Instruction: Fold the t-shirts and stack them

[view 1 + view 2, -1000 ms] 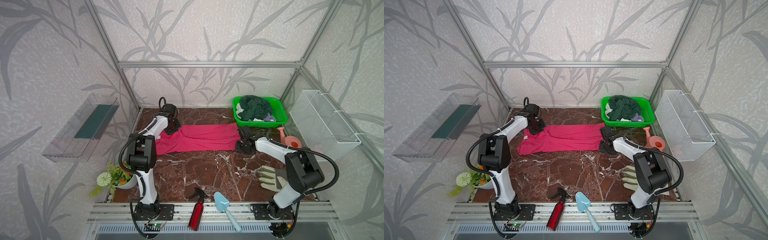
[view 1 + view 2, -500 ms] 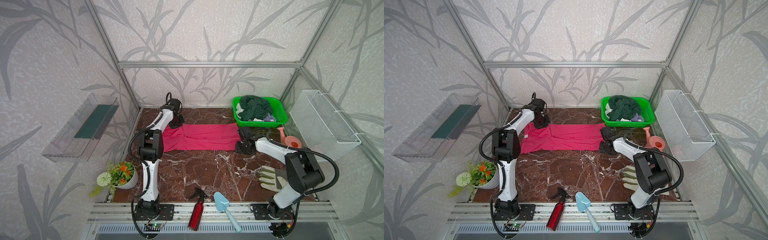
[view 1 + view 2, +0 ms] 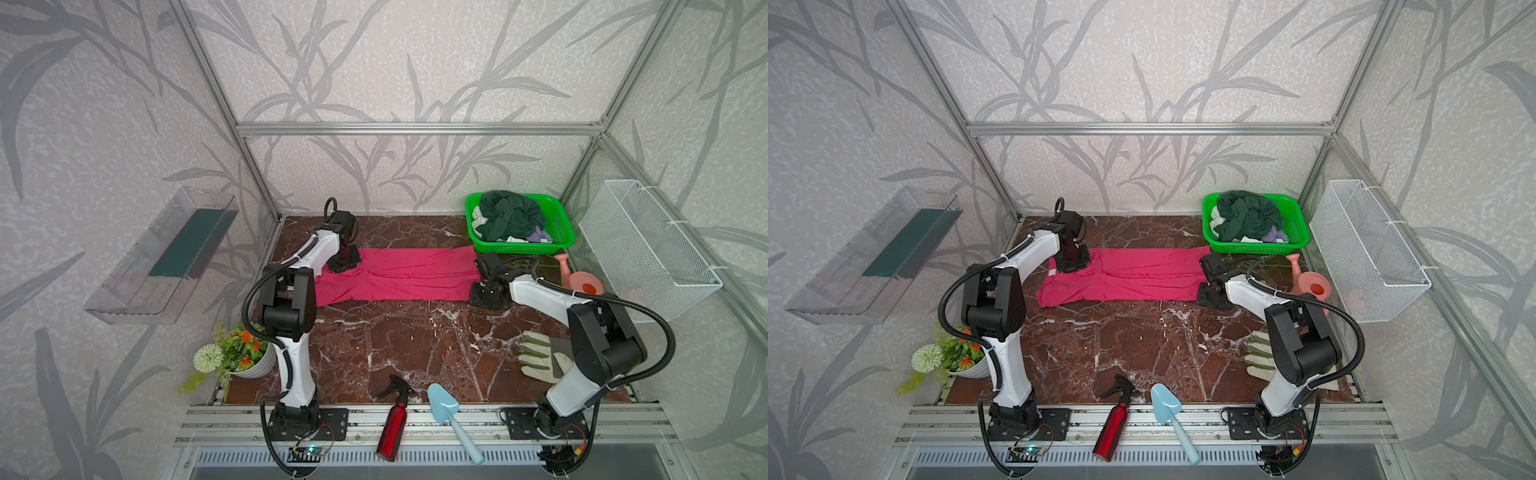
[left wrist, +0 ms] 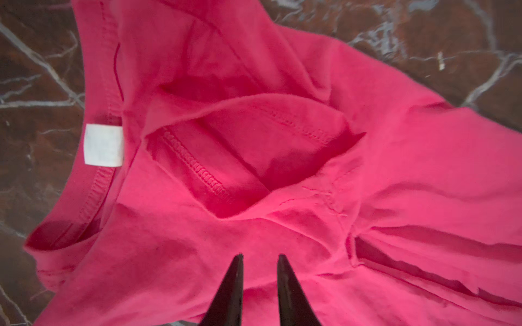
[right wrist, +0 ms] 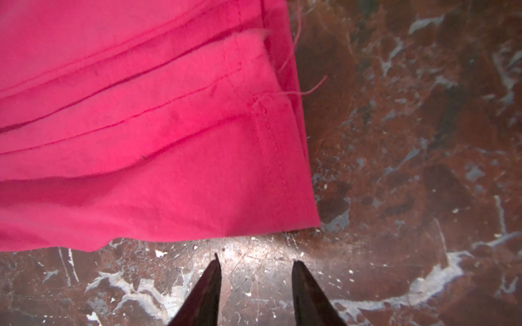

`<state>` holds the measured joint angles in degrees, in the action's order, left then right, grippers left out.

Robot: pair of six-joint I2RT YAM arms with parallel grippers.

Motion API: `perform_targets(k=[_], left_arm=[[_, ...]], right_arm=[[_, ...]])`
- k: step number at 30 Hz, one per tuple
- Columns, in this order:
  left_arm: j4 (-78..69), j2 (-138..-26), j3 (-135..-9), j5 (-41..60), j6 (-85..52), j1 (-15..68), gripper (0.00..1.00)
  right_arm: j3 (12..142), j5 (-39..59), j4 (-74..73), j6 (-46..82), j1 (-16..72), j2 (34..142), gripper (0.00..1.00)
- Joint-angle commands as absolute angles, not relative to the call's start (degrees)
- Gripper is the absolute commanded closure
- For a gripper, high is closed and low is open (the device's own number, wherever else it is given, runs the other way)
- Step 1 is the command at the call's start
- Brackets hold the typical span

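- The green basket (image 3: 523, 249) stands at a back corner of the brown marble worktop (image 3: 395, 340). In it lies a crumpled dark green t-shirt (image 3: 513, 216) on top of whitish and lavender cloth (image 3: 538, 237).
- The pink t-shirt (image 3: 399, 276) lies on the worktop as a long band. Its hem corner is just beside the basket's front wall, and its neck end is well away from the basket; both top views show this.
- In the left wrist view the neck end is rumpled, with a sleeve opening gaping among folds and a white neck label (image 4: 104, 145) at the collar.
- The left tool (image 4: 260, 256) is over the shirt's end farthest from the basket. Its two dark fingertips stand a narrow gap apart, with no cloth pinched between them.
- The right tool (image 5: 255, 262) is just in front of the basket, at the shirt's hem end. Its fingers are spread and empty, over bare marble just off the cloth's edge. I cannot tell whether the tips touch the worktop.
- In the right wrist view the hem shows long pleats and a few loose threads at its stitched edge.
- A pink watering can (image 3: 582, 282) stands just in front of the basket, towards the wall that carries a white wire basket (image 3: 648, 253).
- Well apart from the green basket, along the worktop's front, are a pale work glove (image 3: 540, 357), a light blue trowel (image 3: 444, 405) and a red spray bottle (image 3: 392, 428).
- A potted plant (image 3: 245, 353) stands at the front corner diagonally opposite the green basket.
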<state>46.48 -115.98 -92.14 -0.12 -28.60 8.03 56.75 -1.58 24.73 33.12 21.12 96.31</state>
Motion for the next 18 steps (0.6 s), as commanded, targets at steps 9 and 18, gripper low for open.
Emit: perform_targets(k=[9, 18], left_arm=[[45.92, -119.85, -96.44, -2.26, -27.56, 6.71, 0.71], [44.56, -121.0, -95.44, 0.9, -24.39, 6.09, 0.68]], right_arm=[[54.76, -1.93, 24.87, 33.3, 21.36, 95.09, 0.57], [55.37, -1.44, 25.15, 33.0, 21.36, 95.29, 0.57]])
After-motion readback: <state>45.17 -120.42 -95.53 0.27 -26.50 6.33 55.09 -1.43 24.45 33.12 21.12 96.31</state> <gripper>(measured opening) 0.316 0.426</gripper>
